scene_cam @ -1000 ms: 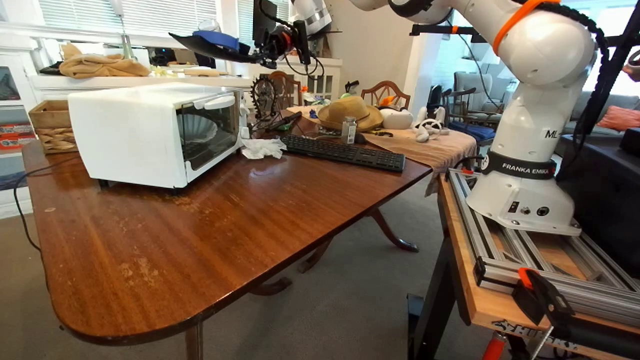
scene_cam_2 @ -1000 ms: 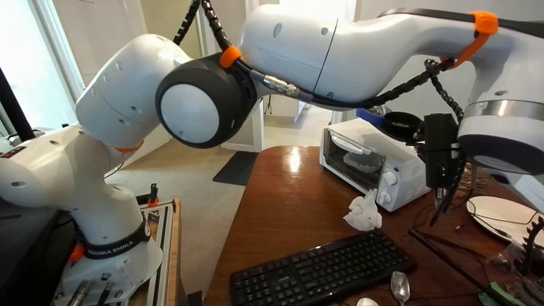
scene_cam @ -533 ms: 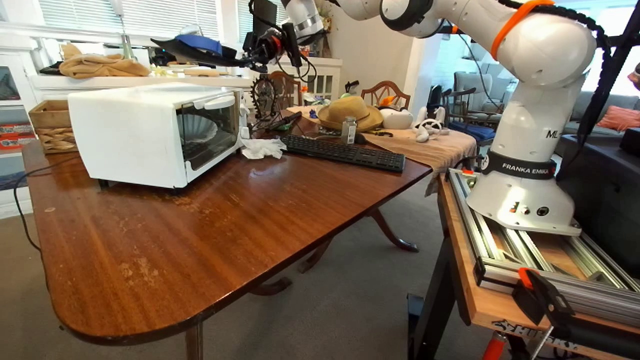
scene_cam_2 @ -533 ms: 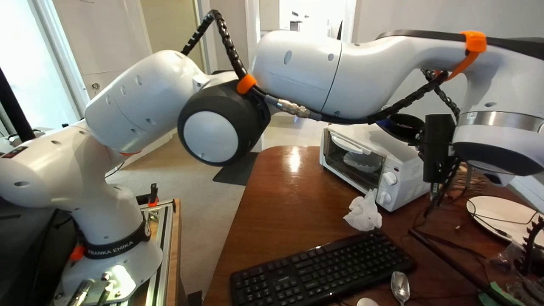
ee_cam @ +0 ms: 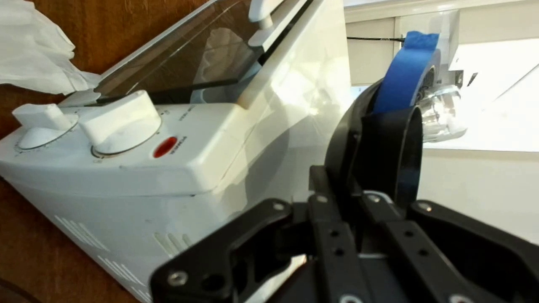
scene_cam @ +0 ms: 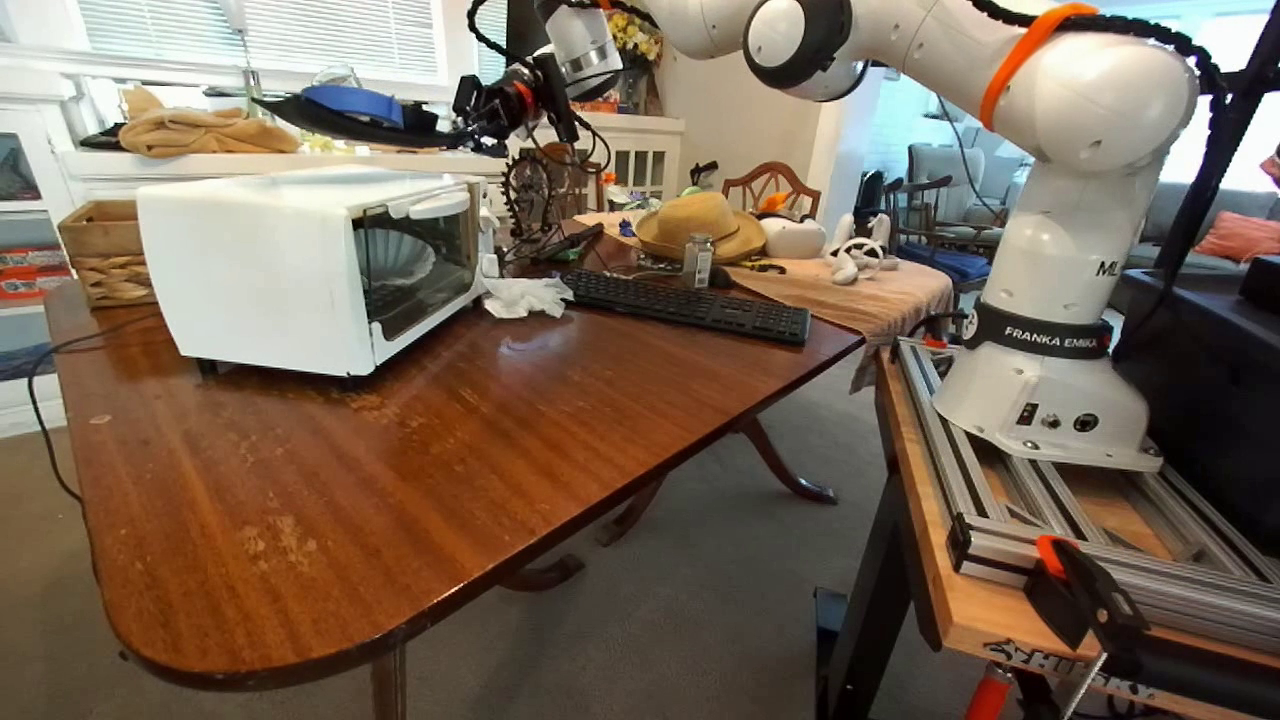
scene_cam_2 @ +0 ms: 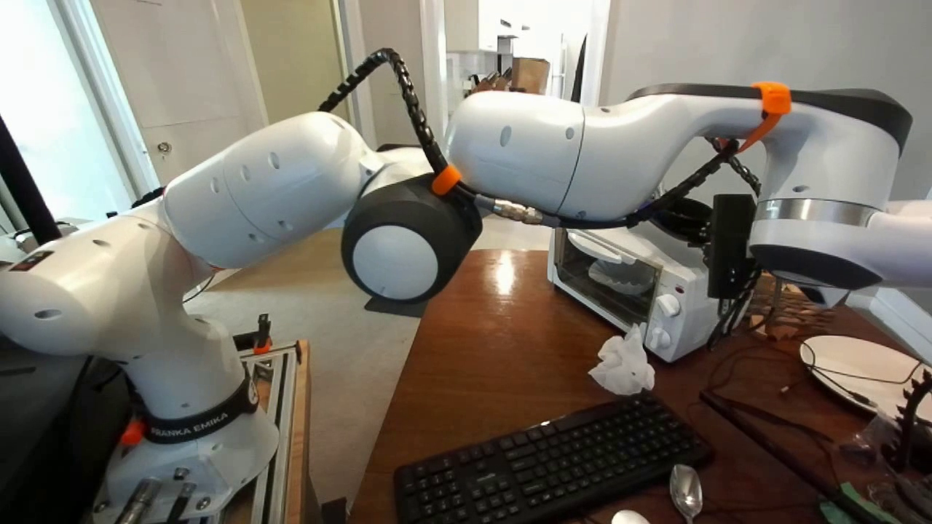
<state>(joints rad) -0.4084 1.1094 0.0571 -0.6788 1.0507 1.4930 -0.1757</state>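
While gripper (ee_cam: 343, 191) pinches dish (ee_cam: 345, 132), aloft; oven (scene_cam: 250, 270) beneath

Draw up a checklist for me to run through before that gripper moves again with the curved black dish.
1. Grip: ok; the black two-fingered gripper is shut on one end of the curved black dish.
2. Load: ok; the blue ring-shaped roll and the black cylindrical cup sit on the dish.
3. Level: not ok; the dish looks slanted down toward the gripper.
4. Clearance: ok; a gap shows between the dish and the boxy white toaster oven in an exterior view.
5. Cup's contents: cannot tell; its inside is mostly hidden.
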